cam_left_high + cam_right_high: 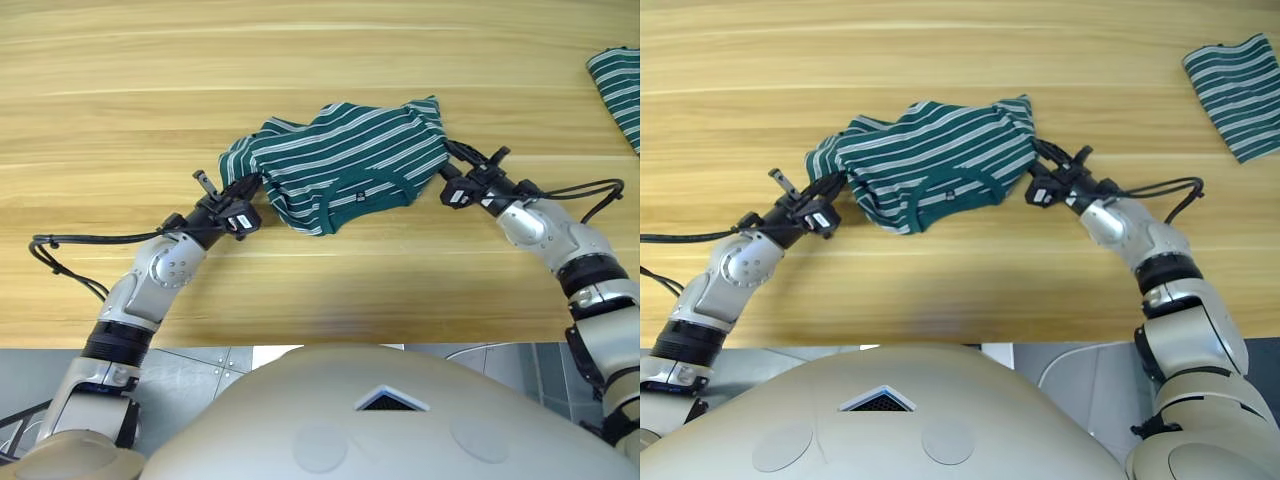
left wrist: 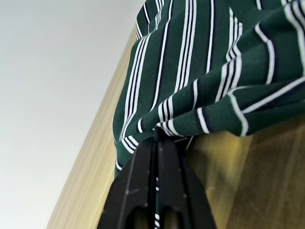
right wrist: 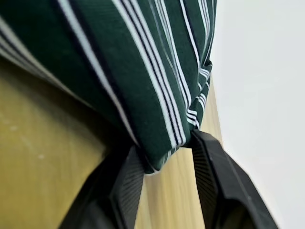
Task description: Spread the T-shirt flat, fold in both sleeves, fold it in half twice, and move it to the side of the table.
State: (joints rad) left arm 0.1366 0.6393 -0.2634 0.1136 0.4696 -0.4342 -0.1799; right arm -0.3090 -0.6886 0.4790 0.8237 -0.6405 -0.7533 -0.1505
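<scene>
The T-shirt (image 1: 340, 165) is soft, matt knitted cloth with a fine rib. The table (image 1: 300, 60) is smooth pale wood with a faint sheen. At two o'clock lies another matt striped cloth (image 1: 1238, 80). The left gripper (image 2: 156, 142) is smooth matt black plastic; the right gripper (image 3: 165, 145) has ridged black pads (image 3: 128, 186).

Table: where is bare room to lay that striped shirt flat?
The table is bare beyond the T-shirt and to its left, and in a strip between it and the near edge. Crowded: the middle, where the left gripper holds it and the right gripper is open around its edge, and the far right, with another striped cloth.
</scene>
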